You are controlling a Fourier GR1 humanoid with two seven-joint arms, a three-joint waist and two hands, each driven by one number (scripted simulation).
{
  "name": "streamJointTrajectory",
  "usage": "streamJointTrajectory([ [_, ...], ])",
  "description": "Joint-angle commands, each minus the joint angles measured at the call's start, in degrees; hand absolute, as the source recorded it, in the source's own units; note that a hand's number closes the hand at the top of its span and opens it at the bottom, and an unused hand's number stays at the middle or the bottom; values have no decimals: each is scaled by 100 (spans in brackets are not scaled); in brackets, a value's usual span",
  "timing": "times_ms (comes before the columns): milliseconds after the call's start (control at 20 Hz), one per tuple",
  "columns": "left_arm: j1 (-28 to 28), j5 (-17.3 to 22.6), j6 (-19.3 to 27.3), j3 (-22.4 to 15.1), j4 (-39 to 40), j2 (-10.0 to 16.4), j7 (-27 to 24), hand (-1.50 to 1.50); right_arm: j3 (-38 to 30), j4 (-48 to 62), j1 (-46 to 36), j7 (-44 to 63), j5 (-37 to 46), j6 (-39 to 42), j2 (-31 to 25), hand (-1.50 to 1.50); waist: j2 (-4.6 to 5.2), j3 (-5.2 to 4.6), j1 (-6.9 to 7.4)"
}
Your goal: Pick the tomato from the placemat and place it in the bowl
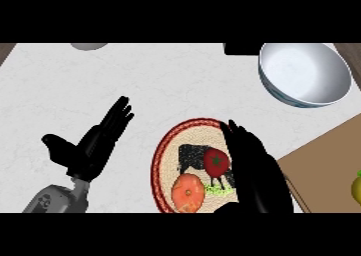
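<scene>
One pale worktop [72,85] carries it all: a wooden board [330,155] at four o'clock, the white bowl [307,70] waiting at two o'clock, and the round placemat [163,155] at centre, well apart from that bowl. Both are released: the left robot hand [94,145] rests fingers-up at nine o'clock, out of the way, while the right robot hand [253,165] lies straight-fingered just at the tomato's [216,161] three o'clock side, apparently lined up to close round it. Ungrasped, the tomato sits on the placemat with an orange fruit [188,193] at its seven o'clock, so I'd say the lift hasn't begun.
</scene>
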Motion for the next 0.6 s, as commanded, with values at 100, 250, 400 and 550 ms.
streamJointTrajectory([
  [100, -109, 36, -85, 109, 62, -20, 101, 0, -378, 756, -569, 1403, -223, 991, 725, -150, 27, 11, 6],
  [250, -180, 2, -98, 140, 147, -114, 48, 0, -526, 1188, -887, 1533, -175, 1109, 1167, -150, 28, 13, 0],
  [400, 21, -168, -25, 61, 245, -225, -186, 0, -462, 1211, -362, 1361, -203, 1236, 886, -150, 14, 16, -63],
  [550, 149, -129, -154, 83, 96, -128, -144, 0, -534, 1511, -466, 1524, -140, 1289, 1173, -150, 6, 18, -17],
])
